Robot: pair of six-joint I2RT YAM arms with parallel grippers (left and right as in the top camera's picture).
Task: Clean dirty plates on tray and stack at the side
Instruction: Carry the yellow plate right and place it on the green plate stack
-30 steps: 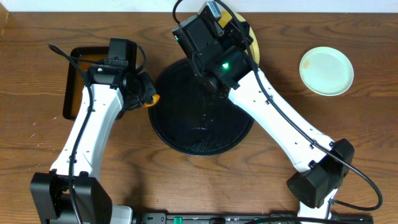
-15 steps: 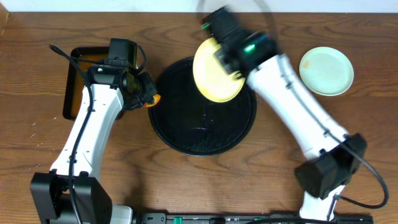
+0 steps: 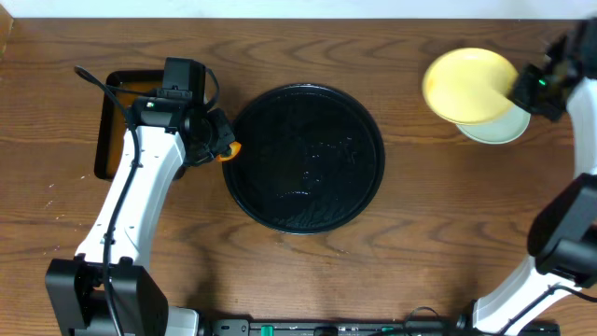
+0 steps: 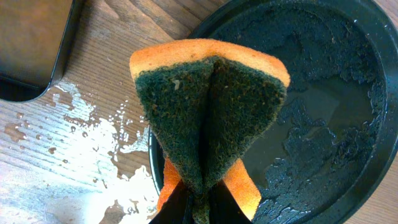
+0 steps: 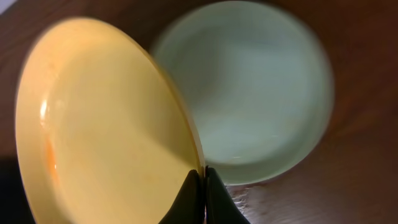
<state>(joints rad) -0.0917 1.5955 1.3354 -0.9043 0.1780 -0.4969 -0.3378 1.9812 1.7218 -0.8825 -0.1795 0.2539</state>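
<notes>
Yellow plate (image 3: 469, 86): held tilted in the air at the far right. Its lower edge overlaps the mint plate (image 3: 504, 133), which lies on the table (image 3: 420, 243).
Right gripper (image 5: 202, 193): fingers pinched on the yellow plate's rim; this wrist view is blurred.
Left gripper (image 4: 196, 200): clenched on the folded sponge (image 4: 208, 112), just beside the left edge of the tray (image 3: 308, 187).
Tray: wet, with no plate on it.
Step in hand: we judge it to be setting the yellow plate onto the mint one.
How to do it well: we level the plate, centre it over the mint one and lower it until the rims nest. Only then do we let the fingers part.
Risk: released while tilted, a wet plate could slide off the stack.
Third plate: we cannot see it.
</notes>
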